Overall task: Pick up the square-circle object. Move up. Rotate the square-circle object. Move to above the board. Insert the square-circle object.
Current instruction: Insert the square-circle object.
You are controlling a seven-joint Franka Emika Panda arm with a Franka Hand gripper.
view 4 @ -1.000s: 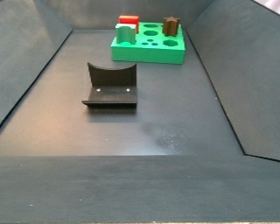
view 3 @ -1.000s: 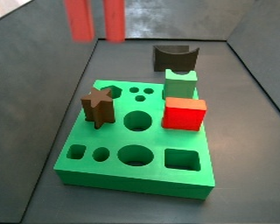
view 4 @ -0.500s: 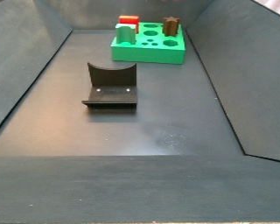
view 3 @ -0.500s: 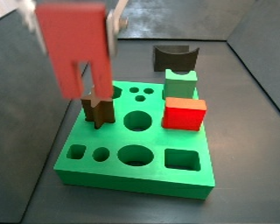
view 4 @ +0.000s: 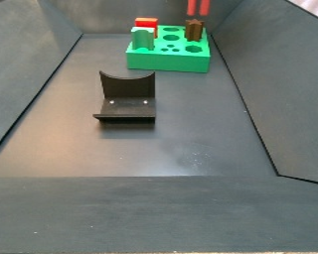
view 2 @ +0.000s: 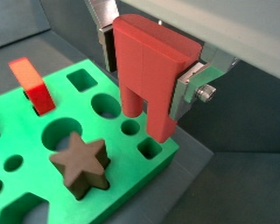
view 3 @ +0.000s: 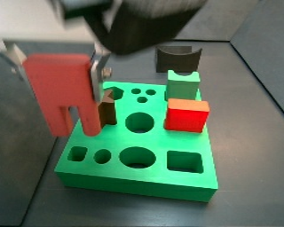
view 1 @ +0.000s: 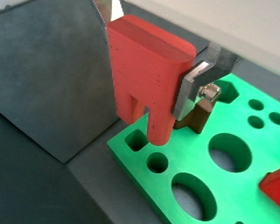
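Lowering over the board [view 3: 132, 177], the end effector [view 1: 166, 79], clamped on the square-circle object [view 3: 64, 89], now nears insertion.

Matt salmon-red plastic square-circle object [view 1: 150, 74] clamped in the gripper [view 1: 154, 66] above the board [view 1: 241, 184], brushed silver metal fingers [view 1: 199, 83], smooth matt green plastic board, dull dark brown star [view 2: 83, 164] on the board

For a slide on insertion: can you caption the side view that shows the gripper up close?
Gripper holds the square-circle object legs-down over the board's edge, beside the brown star.
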